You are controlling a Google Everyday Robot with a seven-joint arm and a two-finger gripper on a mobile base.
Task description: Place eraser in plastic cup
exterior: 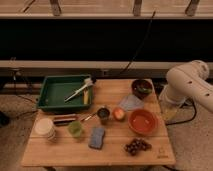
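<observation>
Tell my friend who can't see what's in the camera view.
A wooden table holds the dark eraser beside a small green plastic cup, with a blue sponge, a white tub, an orange bowl, grapes and a green tray. The white robot arm stands at the right, its claw low by the table's right edge, holding nothing.

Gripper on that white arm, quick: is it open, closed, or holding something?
Gripper: low beside the right edge of the table, open, holding nothing; the eraser lies on the table.
</observation>
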